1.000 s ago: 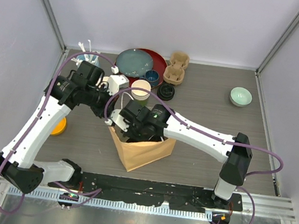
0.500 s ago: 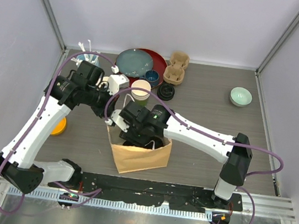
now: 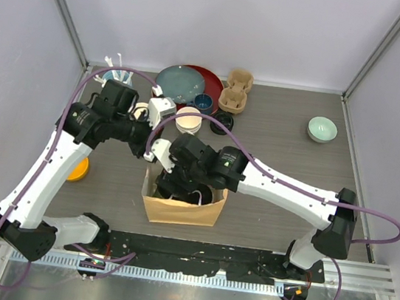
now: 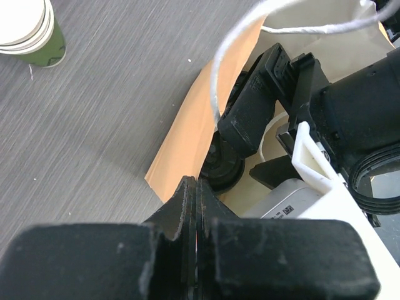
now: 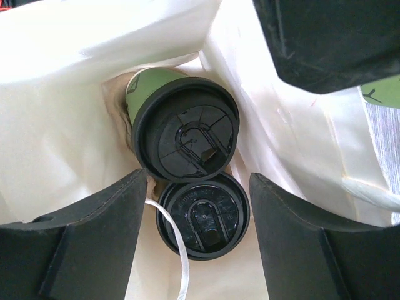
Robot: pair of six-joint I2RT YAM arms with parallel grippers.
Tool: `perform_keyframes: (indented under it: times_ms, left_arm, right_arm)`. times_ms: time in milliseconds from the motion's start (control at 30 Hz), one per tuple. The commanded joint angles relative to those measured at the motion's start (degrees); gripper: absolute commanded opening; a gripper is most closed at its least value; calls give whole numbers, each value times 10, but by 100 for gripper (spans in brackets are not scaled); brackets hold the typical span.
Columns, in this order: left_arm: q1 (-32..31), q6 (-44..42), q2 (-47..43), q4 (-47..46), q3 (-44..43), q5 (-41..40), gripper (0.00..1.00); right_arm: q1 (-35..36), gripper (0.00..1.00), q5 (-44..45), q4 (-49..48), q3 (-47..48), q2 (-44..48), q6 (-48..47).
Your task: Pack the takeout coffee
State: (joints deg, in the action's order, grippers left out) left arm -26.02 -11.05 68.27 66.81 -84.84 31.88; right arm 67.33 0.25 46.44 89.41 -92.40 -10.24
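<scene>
The bag [image 3: 180, 211] has swung square and upright over the last second. Left tool [image 4: 195, 187] pinches its far-left rim. Right tool [image 5: 197, 181] hangs spread and empty inside, over the green cup [image 5: 184, 128] and second lidded cup [image 5: 203, 219]. Packing looks nearly finished.

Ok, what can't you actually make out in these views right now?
Top view: the paper bag's contents, hidden by the right arm.
Right wrist view: the lower cup's side colour, covered by its black lid.
Left wrist view: the green cup stack, cut off by the frame's corner.
</scene>
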Motion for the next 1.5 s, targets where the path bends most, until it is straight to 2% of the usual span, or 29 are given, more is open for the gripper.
perform_keyframes:
  times_ms: [0, 567, 1233, 1467]
  left_arm:
    - [-15, -2, -14, 18, -6, 69, 0]
    - [-14, -7, -20, 17, 10, 59, 0]
    - [-14, -8, -15, 13, 12, 49, 0]
    - [-14, -7, -13, 12, 12, 49, 0]
  right_arm:
    - [-11, 74, 22, -114, 6, 20, 36]
    - [-11, 76, 77, -210, -43, 103, 62]
    - [-11, 76, 20, -245, -87, 149, 65]
    - [-11, 76, 41, -265, -114, 170, 74]
